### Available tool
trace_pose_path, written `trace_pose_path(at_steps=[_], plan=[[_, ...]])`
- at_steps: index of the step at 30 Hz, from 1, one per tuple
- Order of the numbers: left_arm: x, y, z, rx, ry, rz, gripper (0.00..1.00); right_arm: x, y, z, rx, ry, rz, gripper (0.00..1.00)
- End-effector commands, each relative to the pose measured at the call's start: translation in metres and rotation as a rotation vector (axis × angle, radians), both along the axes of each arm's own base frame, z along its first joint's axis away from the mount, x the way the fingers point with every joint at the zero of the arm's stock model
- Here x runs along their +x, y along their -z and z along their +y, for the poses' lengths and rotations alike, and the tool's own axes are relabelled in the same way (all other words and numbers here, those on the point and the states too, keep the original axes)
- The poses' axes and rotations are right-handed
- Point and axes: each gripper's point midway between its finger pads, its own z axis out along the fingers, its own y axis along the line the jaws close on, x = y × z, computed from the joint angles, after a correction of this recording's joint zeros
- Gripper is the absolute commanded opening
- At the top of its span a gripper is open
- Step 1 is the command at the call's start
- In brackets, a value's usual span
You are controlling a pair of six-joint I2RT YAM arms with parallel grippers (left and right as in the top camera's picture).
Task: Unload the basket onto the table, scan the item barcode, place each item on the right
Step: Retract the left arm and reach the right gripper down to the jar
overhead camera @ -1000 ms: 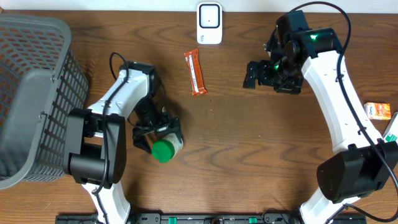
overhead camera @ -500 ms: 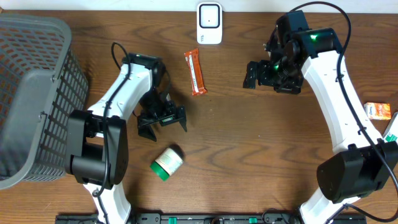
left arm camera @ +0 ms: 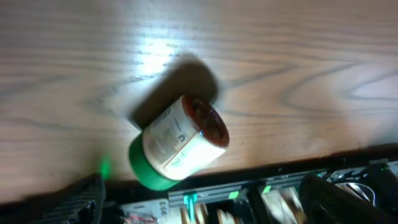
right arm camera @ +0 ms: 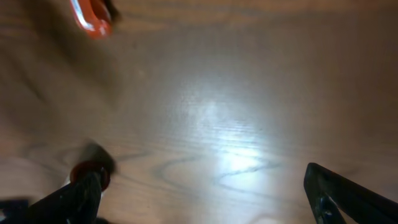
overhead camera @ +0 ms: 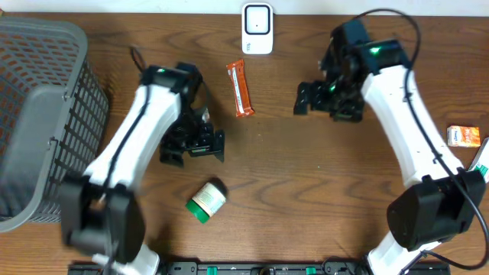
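A small white bottle [overhead camera: 206,200] with a green cap lies on its side on the wooden table, near the front edge. In the left wrist view the bottle [left arm camera: 180,143] shows its printed label and a dark red end. My left gripper [overhead camera: 194,155] hovers open just behind it, holding nothing, and the same gripper [left arm camera: 205,208] shows blurred at the frame's bottom. An orange snack bar [overhead camera: 241,88] lies at the back centre, below the white scanner [overhead camera: 257,28]. My right gripper [overhead camera: 315,103] stands open and empty to the right of the bar. Below the right gripper [right arm camera: 208,199] is bare wood.
A grey mesh basket [overhead camera: 38,114] fills the left side. A small orange box [overhead camera: 464,136] lies at the right edge. One end of the snack bar [right arm camera: 93,15] shows at the top left of the right wrist view.
My left gripper has let go of the bottle and moved back, away from the front edge. The bottle now lies free on the table. The right arm shifted slightly left.
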Motion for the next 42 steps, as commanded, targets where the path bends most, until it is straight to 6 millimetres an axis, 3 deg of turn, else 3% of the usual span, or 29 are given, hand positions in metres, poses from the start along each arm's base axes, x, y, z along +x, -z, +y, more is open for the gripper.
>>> trace_pose_path(at_steps=[1,6,10,15,21,28,37,42], plan=[[0.003,-0.040,0.023,0.061,-0.007,-0.193,1.00,-0.026,0.020,0.023,-0.010,0.047,0.100,0.99],[-0.005,-0.086,0.054,0.095,-0.085,-0.396,1.00,-0.051,0.022,0.069,-0.008,-0.036,0.108,0.99],[-0.014,-0.115,0.083,0.095,-0.201,-0.518,1.00,-0.069,0.022,0.123,0.027,-0.109,0.056,0.99],[-0.029,-0.134,0.114,0.117,-0.324,-0.595,1.00,-0.104,0.035,0.182,0.062,0.051,0.107,0.99],[-0.048,-0.153,0.134,0.151,-0.396,-0.689,1.00,-0.135,0.051,0.244,0.117,0.067,0.082,0.99],[-0.065,-0.159,0.141,0.172,-0.442,-0.715,0.98,-0.175,0.098,0.255,0.010,0.180,0.247,0.92],[-0.074,-0.155,0.140,0.173,-0.435,-0.677,0.98,-0.193,0.109,0.255,-0.059,0.362,0.295,0.96],[-0.075,-0.154,0.139,0.173,-0.434,-0.670,0.98,-0.205,0.127,0.274,-0.045,0.417,0.324,0.93]])
